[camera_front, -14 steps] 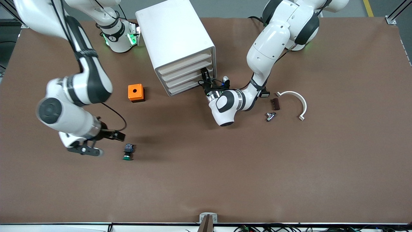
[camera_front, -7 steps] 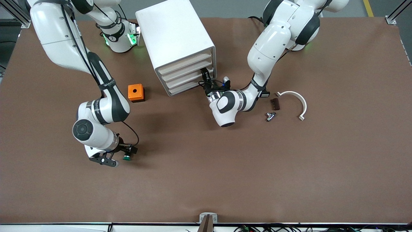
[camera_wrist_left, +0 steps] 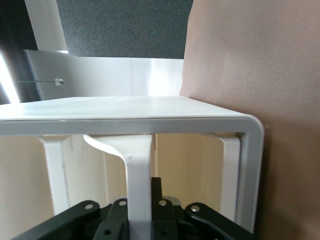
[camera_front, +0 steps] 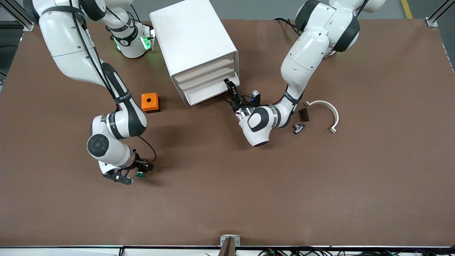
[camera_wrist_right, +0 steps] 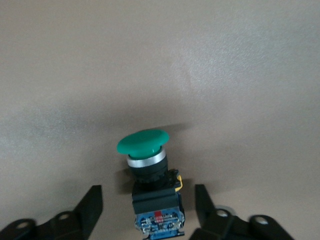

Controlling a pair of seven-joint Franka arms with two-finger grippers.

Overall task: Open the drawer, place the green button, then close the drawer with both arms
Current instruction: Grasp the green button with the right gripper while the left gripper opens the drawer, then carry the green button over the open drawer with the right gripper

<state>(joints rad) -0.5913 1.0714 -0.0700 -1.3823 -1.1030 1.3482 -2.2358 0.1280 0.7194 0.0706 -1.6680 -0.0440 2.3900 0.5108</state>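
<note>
Button [camera_wrist_right: 148, 175] lies on table between right gripper's [camera_wrist_right: 148, 210] jaws.

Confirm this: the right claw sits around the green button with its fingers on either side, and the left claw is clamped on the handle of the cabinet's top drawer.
One detail is wrong. The left claw is clamped on the handle of a middle drawer, not the top one; the left wrist view shows that. As you said, the right claw sits around the green button, a finger on either side.

Glossy green plastic cap on the button [camera_wrist_right: 144, 142], matt brown table [camera_front: 320, 177], smooth white plastic drawer cabinet [camera_front: 192, 39]
</note>
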